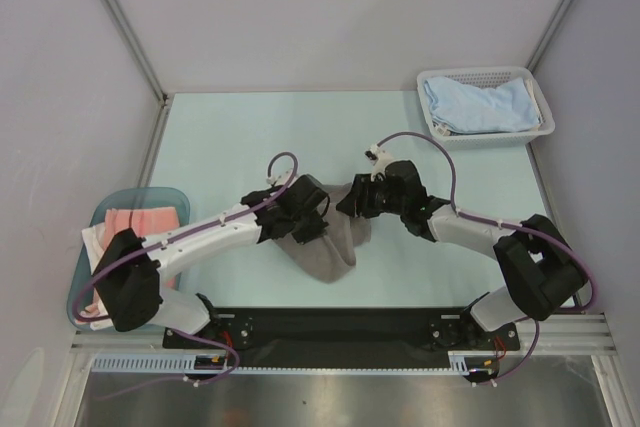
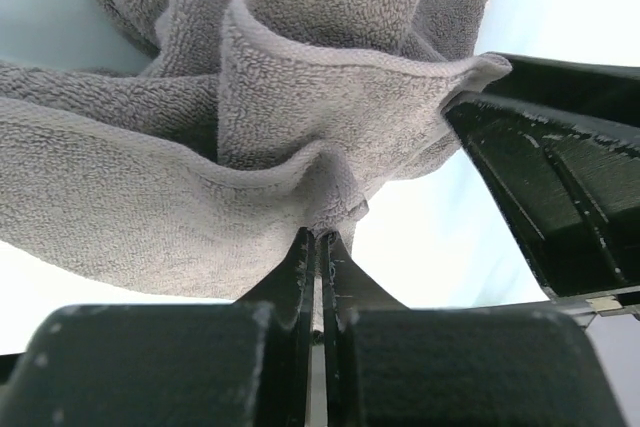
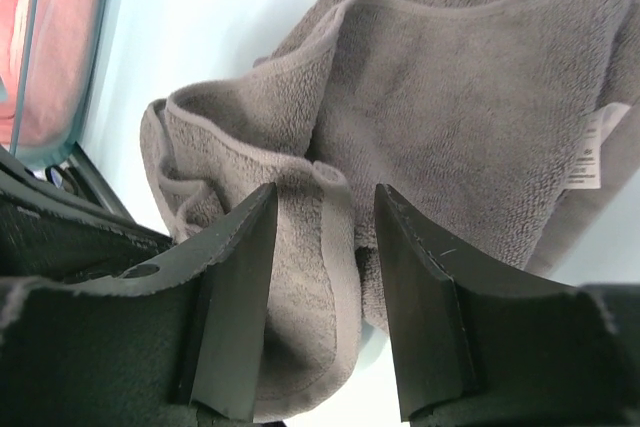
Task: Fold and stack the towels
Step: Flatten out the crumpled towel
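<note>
A crumpled grey towel (image 1: 336, 243) lies at the middle of the table between my two grippers. My left gripper (image 1: 316, 217) is shut on a thin edge of it, the cloth (image 2: 300, 97) bunching up just past the fingertips (image 2: 320, 235). My right gripper (image 1: 352, 205) is open, its jaws standing on either side of a raised fold of the same towel (image 3: 480, 97); the fold leans on the left finger (image 3: 235, 297), with a gap to the right one. A white label (image 3: 590, 152) shows on the towel's far edge.
A white mesh basket (image 1: 543, 127) at the back right holds a light blue towel (image 1: 478, 105). A teal tub (image 1: 100, 215) at the near left holds a salmon-pink towel (image 1: 140, 219) with a white towel (image 1: 92, 243) under it. Grey walls enclose the table.
</note>
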`<control>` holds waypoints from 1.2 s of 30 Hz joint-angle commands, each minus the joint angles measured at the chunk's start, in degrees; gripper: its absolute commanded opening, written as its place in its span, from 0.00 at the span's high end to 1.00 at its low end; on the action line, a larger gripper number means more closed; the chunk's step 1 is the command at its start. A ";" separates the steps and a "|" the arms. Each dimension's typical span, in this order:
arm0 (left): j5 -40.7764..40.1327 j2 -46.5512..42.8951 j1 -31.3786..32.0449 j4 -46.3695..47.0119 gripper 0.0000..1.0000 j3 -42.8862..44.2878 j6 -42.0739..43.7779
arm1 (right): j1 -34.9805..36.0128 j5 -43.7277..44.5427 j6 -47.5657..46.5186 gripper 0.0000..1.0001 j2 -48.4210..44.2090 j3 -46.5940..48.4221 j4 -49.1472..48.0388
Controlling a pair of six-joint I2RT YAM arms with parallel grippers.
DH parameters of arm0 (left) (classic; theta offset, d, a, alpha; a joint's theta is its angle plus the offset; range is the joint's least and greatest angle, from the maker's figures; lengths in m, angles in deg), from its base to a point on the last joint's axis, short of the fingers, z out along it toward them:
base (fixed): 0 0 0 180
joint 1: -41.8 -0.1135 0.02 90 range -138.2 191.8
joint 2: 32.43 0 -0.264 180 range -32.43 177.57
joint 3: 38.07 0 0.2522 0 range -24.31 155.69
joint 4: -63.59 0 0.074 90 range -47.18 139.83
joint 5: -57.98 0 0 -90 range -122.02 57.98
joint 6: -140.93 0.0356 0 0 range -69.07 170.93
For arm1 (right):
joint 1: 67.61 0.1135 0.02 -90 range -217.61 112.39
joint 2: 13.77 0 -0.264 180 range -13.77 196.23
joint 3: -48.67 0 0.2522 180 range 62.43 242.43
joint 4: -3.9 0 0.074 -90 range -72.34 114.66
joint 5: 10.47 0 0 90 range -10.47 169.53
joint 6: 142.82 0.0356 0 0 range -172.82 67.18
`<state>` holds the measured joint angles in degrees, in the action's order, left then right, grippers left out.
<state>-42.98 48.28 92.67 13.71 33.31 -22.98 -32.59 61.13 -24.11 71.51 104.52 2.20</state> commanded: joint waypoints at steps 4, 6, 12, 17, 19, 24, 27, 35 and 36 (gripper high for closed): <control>0.24 -4.06 -1.04 2.63 1.00 -2.17 1.57 | 0.57 -3.93 0.56 0.53 0.07 -0.07 -5.09; 0.06 -4.50 -1.21 2.46 1.00 -2.43 1.75 | 0.57 -3.58 0.82 0.54 0.15 0.01 -5.45; 0.50 -7.23 -2.53 2.98 1.00 -3.92 2.98 | 1.10 -4.11 1.35 0.69 0.94 1.33 -5.72; 1.20 -11.00 -4.73 3.25 1.00 -5.07 5.96 | 1.10 -3.75 1.52 0.90 1.21 1.95 -5.02; 1.55 -13.29 -5.96 4.03 1.00 -5.42 7.80 | 1.10 -3.67 1.70 1.00 0.34 2.39 -3.97; 2.96 -19.26 -9.46 8.51 1.00 -3.49 22.47 | 0.40 -2.27 1.97 1.00 -5.80 7.20 1.65; 3.05 -23.04 -13.50 10.02 1.00 1.14 30.65 | -0.22 1.68 -0.58 1.00 -10.46 11.86 8.85; 2.00 -18.93 -20.20 7.02 1.00 22.51 44.37 | -2.50 16.80 -8.13 1.00 -14.26 34.77 24.68; 1.91 -18.22 -20.29 7.11 1.00 26.71 45.34 | -2.77 18.29 -8.49 1.00 -14.52 36.47 25.48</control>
<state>-40.73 28.39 72.95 19.13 51.32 14.11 -34.42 71.78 -28.64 58.42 134.17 21.65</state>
